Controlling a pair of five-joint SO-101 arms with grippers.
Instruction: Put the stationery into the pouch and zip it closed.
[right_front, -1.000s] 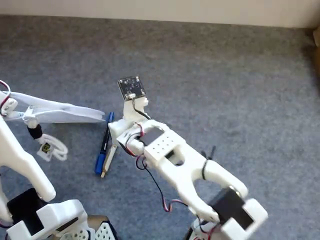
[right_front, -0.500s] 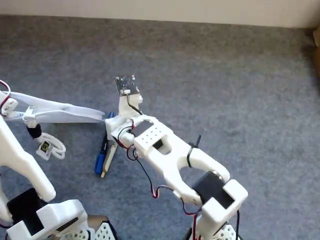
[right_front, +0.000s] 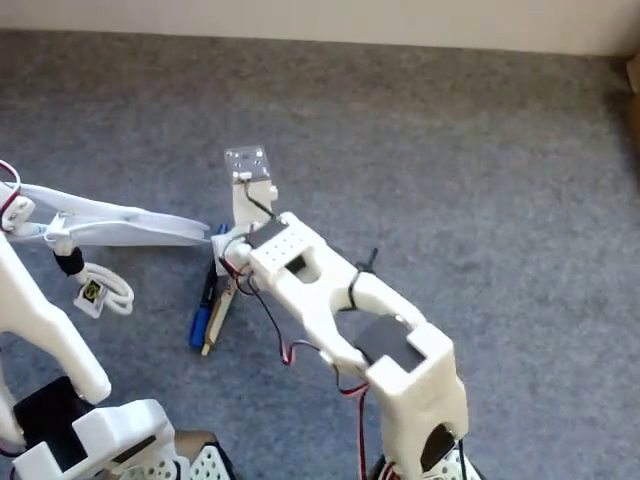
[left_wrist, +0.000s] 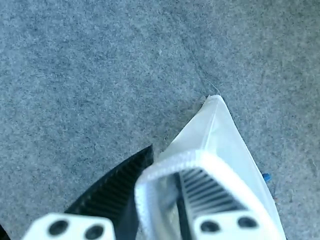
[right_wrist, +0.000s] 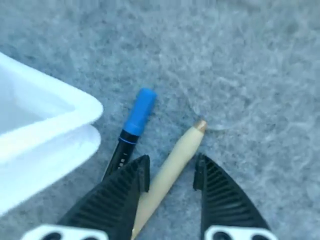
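Presently, left of centre: right gripper (right_wrist: 172, 162), fingers spread astride slim cream pen (right_wrist: 186, 144) beside blue-capped black marker (right_wrist: 134, 122); left gripper (left_wrist: 170, 162) pinching rim of translucent white pouch (left_wrist: 220, 135), far left.

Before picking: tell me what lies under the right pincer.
Between the open jaws of the right pincer lies a cream pencil, a blue pen beside it; their rear ends are covered.

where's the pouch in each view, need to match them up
High view: the pouch stretches from the picture's left edge to the blue pen.
Left wrist view: the pouch is gripped by the left claw, its tip pointing away.
Right wrist view: the pouch is beside the right claw.
Shared landmark: the blue pen by the pouch's tip.
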